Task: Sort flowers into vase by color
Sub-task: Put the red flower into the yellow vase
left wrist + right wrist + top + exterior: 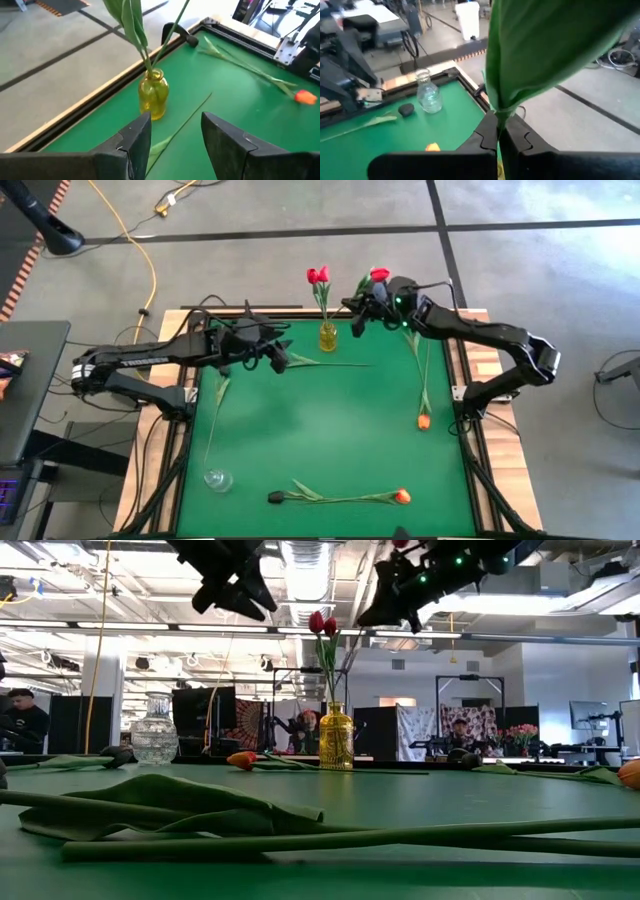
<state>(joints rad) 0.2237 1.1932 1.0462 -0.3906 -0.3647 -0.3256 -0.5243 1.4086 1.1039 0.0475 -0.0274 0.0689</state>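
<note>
A yellow glass vase (327, 337) stands near the table's far edge with two red tulips (318, 275) upright in it. My right gripper (358, 308) hovers just right of this vase, shut on a third red tulip (380, 275). My left gripper (172, 135) is open, in the air left of the vase, above a loose green stem (192, 114) lying flat on the mat. A clear vase (218, 478) stands at the near left. An orange tulip (423, 421) lies at the right. Along the near edge lie an orange head (402, 496) and a dark head (276, 497). My right gripper pinches the red tulip's green stem and leaf (498, 116) between its two fingers, below the head. The fingers come from the table's right, across the stem. The flower is lifted clear of the mat, and its stem (170, 37) slants down toward the yellow vase's neck (154, 74).
A long stem (212, 420) lies along the left side between my left arm and the clear vase. A raised wooden frame (470, 360) edges the green mat. The mat's middle (330, 420) is bare. People and equipment show in the room beyond the table.
</note>
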